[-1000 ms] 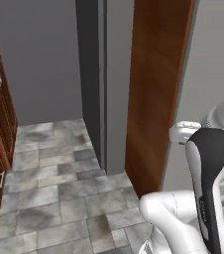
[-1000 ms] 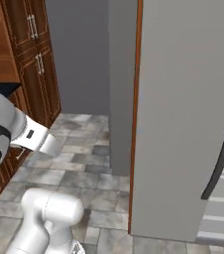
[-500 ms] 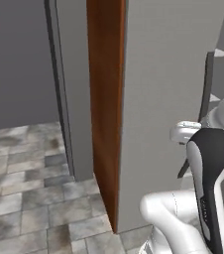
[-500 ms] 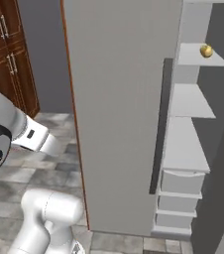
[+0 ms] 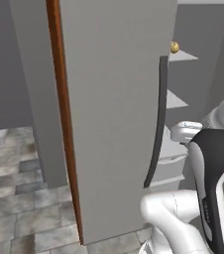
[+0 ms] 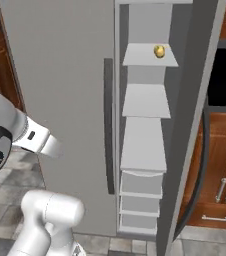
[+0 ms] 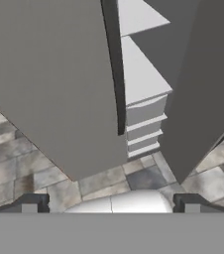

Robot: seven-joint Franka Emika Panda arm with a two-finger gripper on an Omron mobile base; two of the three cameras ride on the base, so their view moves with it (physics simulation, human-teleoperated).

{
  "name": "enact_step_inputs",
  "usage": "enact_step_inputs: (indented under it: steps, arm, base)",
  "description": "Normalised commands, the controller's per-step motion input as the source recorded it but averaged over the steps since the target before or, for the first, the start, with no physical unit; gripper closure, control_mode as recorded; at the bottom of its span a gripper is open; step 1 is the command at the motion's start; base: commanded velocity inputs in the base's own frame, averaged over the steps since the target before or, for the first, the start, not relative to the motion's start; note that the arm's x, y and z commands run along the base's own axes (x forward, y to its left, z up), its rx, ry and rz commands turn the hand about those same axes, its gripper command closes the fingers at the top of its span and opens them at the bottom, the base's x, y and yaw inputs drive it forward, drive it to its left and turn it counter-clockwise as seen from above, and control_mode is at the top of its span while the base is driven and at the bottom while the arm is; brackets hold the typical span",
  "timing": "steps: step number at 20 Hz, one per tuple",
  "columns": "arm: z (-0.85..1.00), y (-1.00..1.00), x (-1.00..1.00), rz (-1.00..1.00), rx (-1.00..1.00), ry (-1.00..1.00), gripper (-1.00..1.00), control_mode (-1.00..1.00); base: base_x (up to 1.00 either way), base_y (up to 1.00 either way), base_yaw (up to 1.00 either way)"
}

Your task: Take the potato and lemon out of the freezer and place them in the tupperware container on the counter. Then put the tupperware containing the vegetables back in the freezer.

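- Grey flat-panel freezer (image 6: 70, 75) stands with its compartment exposed: pale grey shelves (image 6: 146, 100) stacked above drawer fronts, and a long dark vertical handle (image 6: 108, 125) on the closed door beside them.
- One small round yellow item (image 6: 158, 51) sits on an upper shelf, toward the right; also seen in the left base view (image 5: 174, 47). Too small to tell lemon from potato.
- Second item not made out.
- Claw (image 7: 111, 206) is released, tips spread wide and empty, well below that shelf, looking at the lower drawers and stone-tile floor (image 7: 15, 163).
- Handling guess: light, firm, rounded and smooth, so prone to rolling; take it across its widest middle.
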Motion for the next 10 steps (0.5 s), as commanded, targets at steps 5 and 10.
enact_step_inputs:
  steps: [5,10]
  arm:
    - [0.0,0.0,0.0,0.0,0.0,0.0,-1.0,1.0]
    - [0.0,0.0,0.0,0.0,0.0,0.0,-1.0,1.0]
  base:
    - [0.59,-0.64,0.0]
    - [0.61,-0.58,0.0]
